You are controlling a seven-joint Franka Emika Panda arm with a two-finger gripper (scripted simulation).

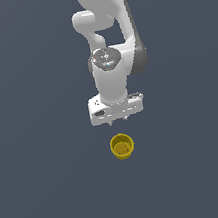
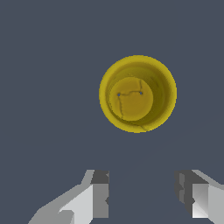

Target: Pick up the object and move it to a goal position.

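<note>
A small yellow cup [image 1: 122, 146] stands upright with its open top up on the dark grey surface. In the wrist view the cup [image 2: 138, 93] shows from above, its inside empty. My white gripper [image 1: 118, 121] hangs above the surface, just behind the cup in the exterior view, not touching it. Its whole hand and short fingertips show there. In the wrist view my gripper [image 2: 142, 197] is open and empty, with a wide gap between the two fingers [image 2: 99, 194]. The cup lies apart from the fingers, not between them.
The flat dark grey surface [image 1: 44, 193] fills both views. The white arm [image 1: 105, 30] rises behind the gripper. No other object shows.
</note>
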